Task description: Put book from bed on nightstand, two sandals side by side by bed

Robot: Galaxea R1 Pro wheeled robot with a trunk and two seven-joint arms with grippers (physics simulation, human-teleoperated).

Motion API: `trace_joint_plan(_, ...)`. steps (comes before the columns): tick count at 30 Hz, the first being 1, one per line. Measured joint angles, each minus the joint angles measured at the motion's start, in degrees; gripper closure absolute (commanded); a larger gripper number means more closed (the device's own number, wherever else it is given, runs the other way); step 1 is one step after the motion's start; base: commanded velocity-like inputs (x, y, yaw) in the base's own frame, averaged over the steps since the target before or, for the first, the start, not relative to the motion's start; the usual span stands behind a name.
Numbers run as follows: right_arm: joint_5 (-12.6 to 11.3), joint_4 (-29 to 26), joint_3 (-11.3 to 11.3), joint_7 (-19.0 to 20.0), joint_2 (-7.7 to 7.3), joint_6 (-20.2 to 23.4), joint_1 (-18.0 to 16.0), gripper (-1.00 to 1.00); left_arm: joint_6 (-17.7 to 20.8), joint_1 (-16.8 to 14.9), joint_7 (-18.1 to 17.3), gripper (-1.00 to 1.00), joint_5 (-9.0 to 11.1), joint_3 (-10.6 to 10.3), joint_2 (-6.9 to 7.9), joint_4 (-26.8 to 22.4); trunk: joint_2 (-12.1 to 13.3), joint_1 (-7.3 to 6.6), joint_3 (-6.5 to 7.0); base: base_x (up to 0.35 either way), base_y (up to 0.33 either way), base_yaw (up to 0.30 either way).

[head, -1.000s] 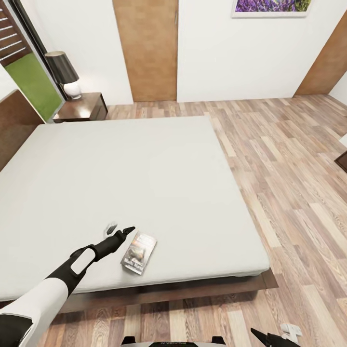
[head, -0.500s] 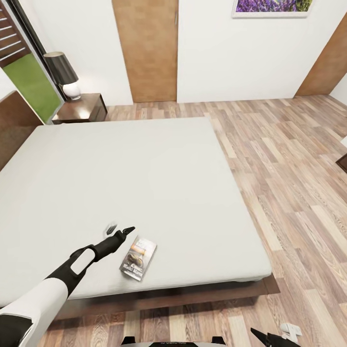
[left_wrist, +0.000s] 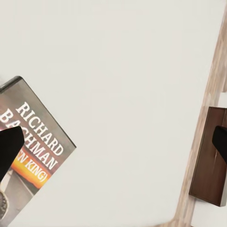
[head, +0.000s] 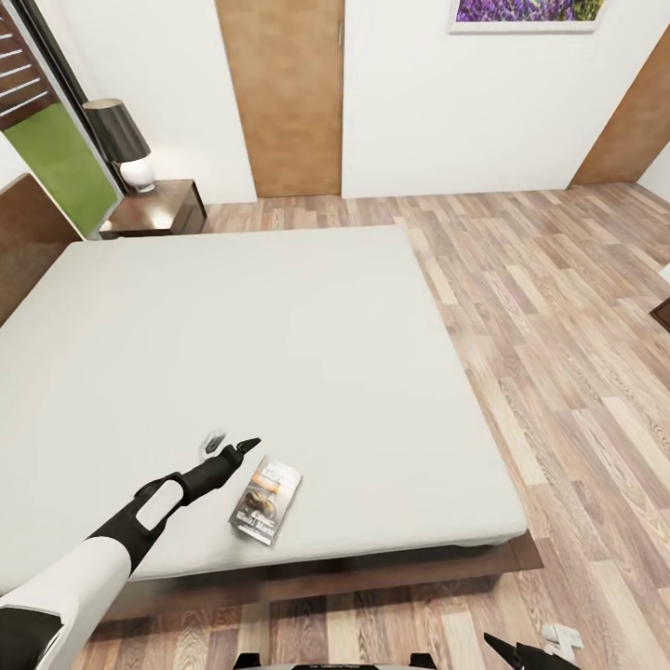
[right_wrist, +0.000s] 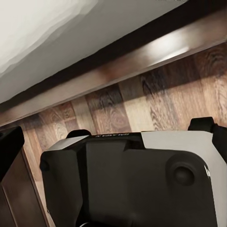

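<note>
Off-white mattress of the bed point(head: 279, 354) fills the head view, with a dark frame edge along its near side. My left gripper point(head: 231, 446) hangs over the near part of the mattress, fingers spread wide, nothing between them. The book point(head: 266, 499) lies flat on the mattress just beside that gripper, near the bed's front edge. A nightstand point(head: 158, 208) stands at the far corner of the bed, carrying a lamp point(head: 126, 142). My right gripper point(head: 535, 649) shows low over the wood floor point(head: 558, 354), fingers parted and empty.

Left wrist view: the book point(left_wrist: 33, 165) lies on the mattress, its cover reading "Richard Bachman", one dark fingertip point(left_wrist: 8, 146) overlapping its edge. The nightstand point(left_wrist: 210, 163) is well apart.

Right wrist view: the bed frame point(right_wrist: 142, 66) runs above plank flooring, with my own base point(right_wrist: 127, 179) close below.
</note>
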Motion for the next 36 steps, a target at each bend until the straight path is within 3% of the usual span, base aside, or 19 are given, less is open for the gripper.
trace_joint_plan(36,0.0,0.0,0.0,0.0,0.00,0.0,0.0,-1.00,0.1,0.0,-0.1,-1.00,0.0,0.1,0.09,0.0,-14.5,7.92,-6.48,0.000,0.000,0.000)
